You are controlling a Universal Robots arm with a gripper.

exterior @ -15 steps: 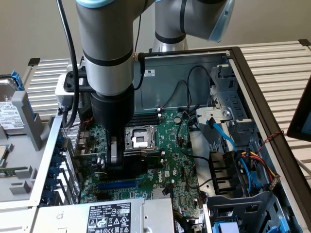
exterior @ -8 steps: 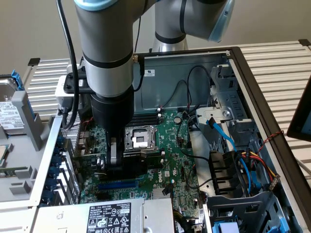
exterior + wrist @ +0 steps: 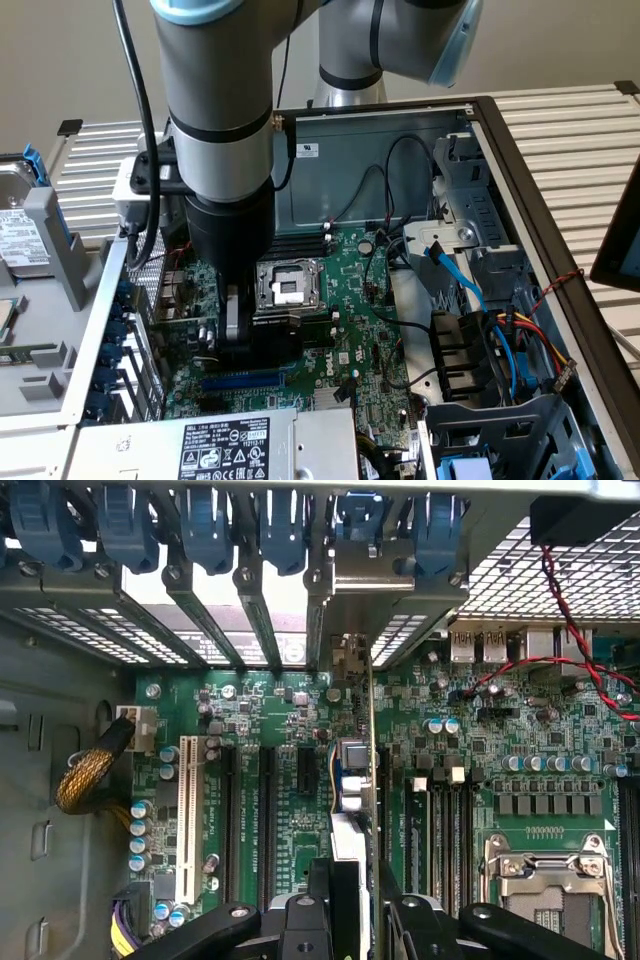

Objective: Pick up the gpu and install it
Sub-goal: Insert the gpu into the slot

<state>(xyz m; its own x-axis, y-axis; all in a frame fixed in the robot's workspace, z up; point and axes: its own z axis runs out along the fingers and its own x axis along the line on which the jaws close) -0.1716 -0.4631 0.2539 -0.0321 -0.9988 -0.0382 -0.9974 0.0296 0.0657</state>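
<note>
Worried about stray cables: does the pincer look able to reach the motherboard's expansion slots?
Probably yes: the pincer, gripping the gpu edge-on, hangs over the slots, and the red wires lie off to one side.

Robotics lab or workshop: a grey industrial robot arm [image 3: 220, 110] reaches into an open computer case [image 3: 330, 185] lying on a white slatted table [image 3: 570, 125].
</note>
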